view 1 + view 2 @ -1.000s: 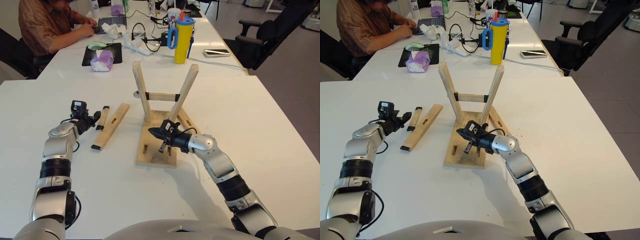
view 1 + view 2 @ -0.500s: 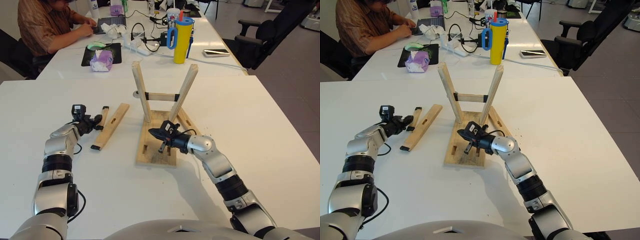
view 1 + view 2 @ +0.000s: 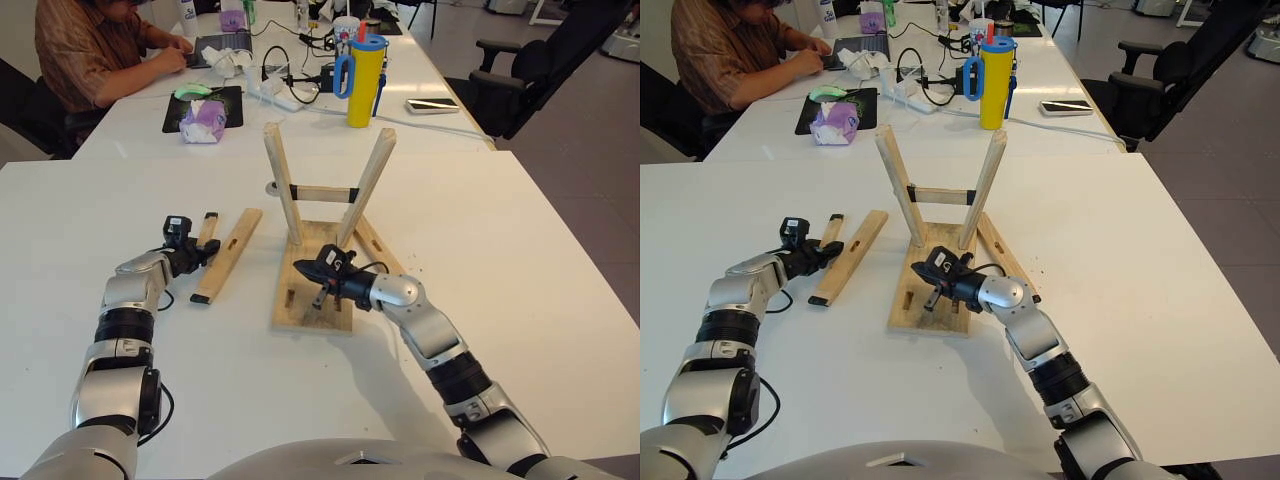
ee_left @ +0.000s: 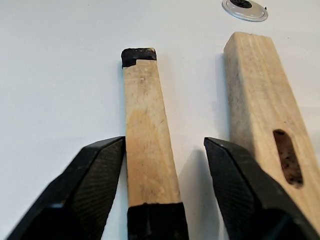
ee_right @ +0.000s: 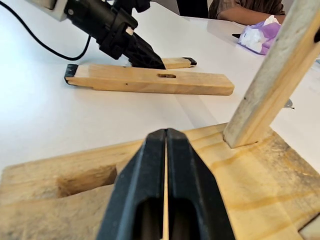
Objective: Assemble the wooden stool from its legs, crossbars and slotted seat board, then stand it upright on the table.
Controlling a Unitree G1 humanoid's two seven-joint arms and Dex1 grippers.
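Reaching forward along the table in the past second, the robot's left arm brought its left gripper (image 3: pixel 201 252) up to the near end of a short crossbar (image 4: pixel 145 105), while the right gripper (image 5: pixel 166 135) stayed almost still over the seat board (image 3: pixel 300 312).

On the white table (image 3: pixel 520 250) the slotted seat board lay flat in front of the robot. Two legs (image 3: pixel 283 180) stood in its far end, leaning apart and joined partway up by a crossbar (image 3: pixel 322 193). A third leg (image 3: pixel 995 250) lay just beside the board's right edge.

Left of the board, well apart from it, a loose leg (image 3: pixel 228 250) with a slot cut in it lay flat. The short crossbar, black at both ends, lay just beside it on the side away from the board.

The left gripper's fingers (image 4: pixel 95 165) were spread wide, one on either side of the short crossbar – not gripping it. The right gripper's two fingers were pressed flat together and held nothing, poised low over the seat board – near the foot of one standing leg.
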